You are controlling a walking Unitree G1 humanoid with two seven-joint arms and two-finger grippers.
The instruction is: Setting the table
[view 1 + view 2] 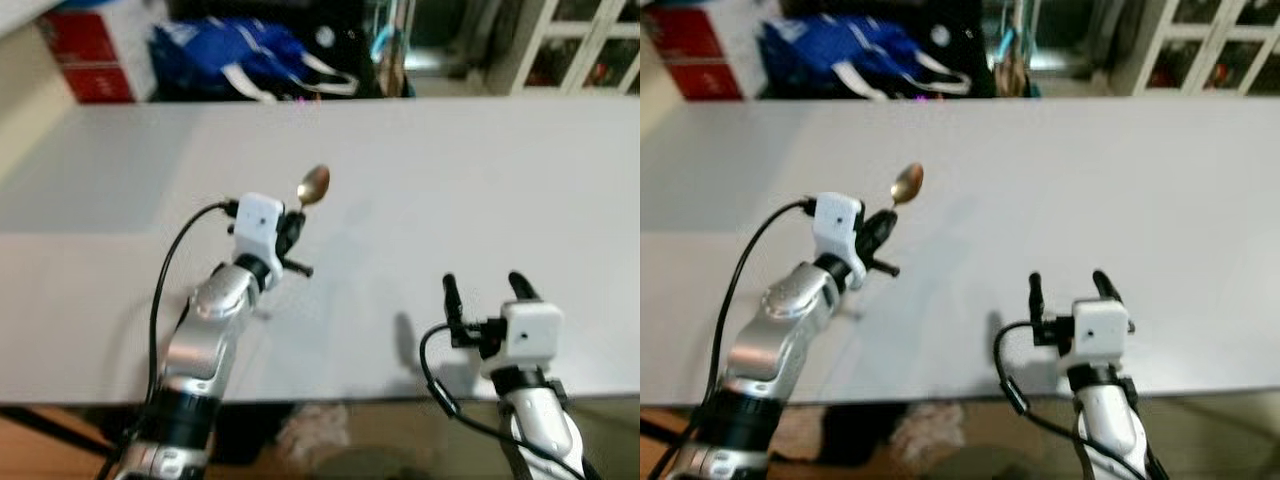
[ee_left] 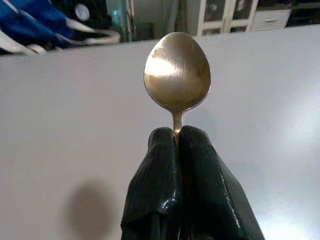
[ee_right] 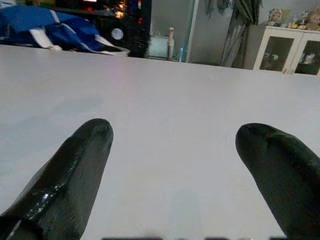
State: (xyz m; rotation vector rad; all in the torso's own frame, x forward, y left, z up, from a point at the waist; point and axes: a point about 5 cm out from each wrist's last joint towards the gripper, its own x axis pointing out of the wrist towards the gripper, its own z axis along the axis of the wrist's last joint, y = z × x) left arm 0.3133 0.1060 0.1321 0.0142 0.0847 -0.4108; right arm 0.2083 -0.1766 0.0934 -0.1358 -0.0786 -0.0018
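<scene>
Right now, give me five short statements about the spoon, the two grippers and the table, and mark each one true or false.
1. The left gripper is shut on the spoon. True.
2. The spoon's bowl points down at the table. False: the bowl rises above the fingertips, which pinch the handle just below it.
3. The right gripper holds a fork. False: its fingers are spread apart with nothing between them.
4. The right gripper is over the table's near edge. True.
5. A blue bag lies beyond the table's far edge. True.
</scene>
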